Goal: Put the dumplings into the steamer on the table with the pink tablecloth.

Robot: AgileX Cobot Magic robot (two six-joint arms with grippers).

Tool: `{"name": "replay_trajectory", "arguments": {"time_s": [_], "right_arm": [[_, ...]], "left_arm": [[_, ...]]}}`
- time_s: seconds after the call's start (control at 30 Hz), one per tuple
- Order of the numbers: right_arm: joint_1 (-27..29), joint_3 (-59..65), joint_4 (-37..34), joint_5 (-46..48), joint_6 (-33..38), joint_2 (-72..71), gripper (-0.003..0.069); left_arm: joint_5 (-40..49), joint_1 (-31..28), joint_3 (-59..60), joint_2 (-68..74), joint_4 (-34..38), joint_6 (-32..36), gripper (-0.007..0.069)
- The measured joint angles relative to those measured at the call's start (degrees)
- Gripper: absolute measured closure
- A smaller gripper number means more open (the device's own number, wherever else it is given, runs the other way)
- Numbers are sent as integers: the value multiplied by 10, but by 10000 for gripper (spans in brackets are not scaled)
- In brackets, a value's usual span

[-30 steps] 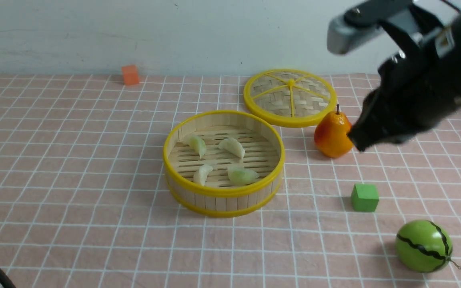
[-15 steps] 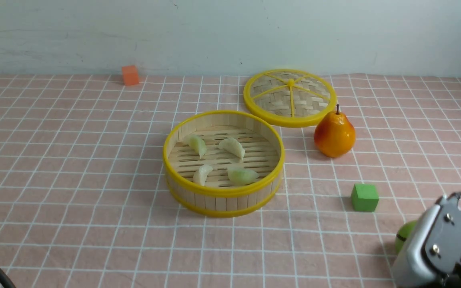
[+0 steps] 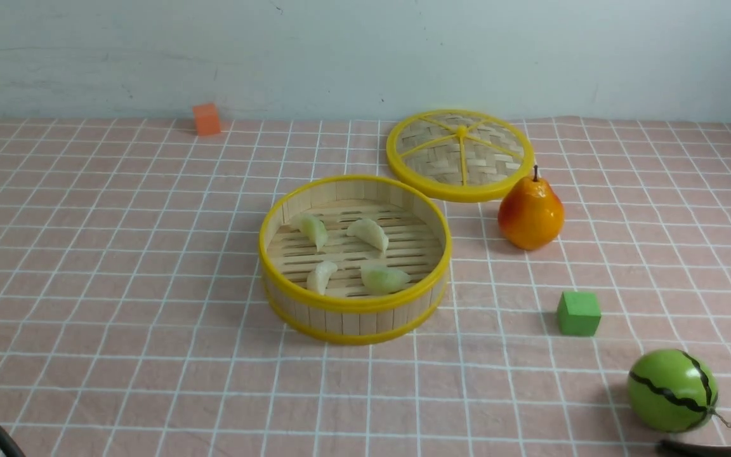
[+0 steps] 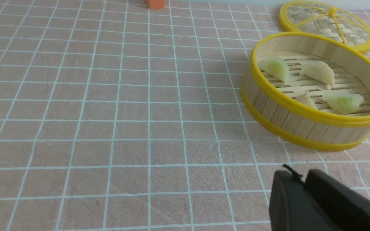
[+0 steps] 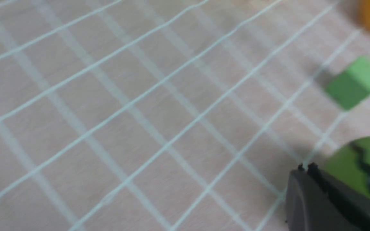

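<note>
The steamer point(image 3: 353, 320) stands mid-table on the pink tablecloth point(image 3: 118, 254). Several pale dumplings lie on its slatted floor, among them one whitish point(image 3: 370, 233) and one greenish point(image 3: 383, 278). In the left wrist view the steamer point(image 4: 300, 125) sits ahead of my left gripper point(image 4: 303, 176), which hovers high over bare cloth, well short of the basket, shut and empty. My right gripper point(image 5: 306, 168) is shut on nothing, close beside the toy watermelon point(image 5: 365, 163). In the front view only a sliver of that arm point(image 3: 708, 449) shows at the bottom right corner.
The woven lid point(image 3: 460, 154) lies behind the steamer on the right. A pear point(image 3: 530, 212), a green cube point(image 3: 578, 313) and the watermelon point(image 3: 671, 390) stand on the right side. An orange cube point(image 3: 206, 119) sits by the back wall.
My right arm has dropped from the upper right, past the watermelon, and nearly out of the front view at the bottom right. The dumplings and steamer have not moved.
</note>
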State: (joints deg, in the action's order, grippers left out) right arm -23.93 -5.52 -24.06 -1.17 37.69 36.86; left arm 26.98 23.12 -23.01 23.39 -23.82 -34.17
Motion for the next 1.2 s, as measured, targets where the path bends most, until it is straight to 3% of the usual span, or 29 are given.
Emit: {"name": "replay_trajectory", "arguments": {"time_s": [0.07,0.2,0.37,0.43,0.5,0.73,1.2], "right_arm": [[16,52,-12,-67,-19,-82,669],[60,68,-36,-51,-6,-204,669],[191,69,6,95,14,-339,669],[218,69,29,141,-4,-359,669],[244,69,74,206,-67,-373,669],[230,64,167,238,-250,-374,666],[224,63,175,238,-268,-374,659]], "left_arm": [[3,0,0,0,0,0,554],[5,0,0,0,1,0,552],[6,0,0,0,0,0,547],[7,0,0,0,0,0,545],[7,0,0,0,0,0,542],[8,0,0,0,0,0,536],[8,0,0,0,0,0,535]]}}
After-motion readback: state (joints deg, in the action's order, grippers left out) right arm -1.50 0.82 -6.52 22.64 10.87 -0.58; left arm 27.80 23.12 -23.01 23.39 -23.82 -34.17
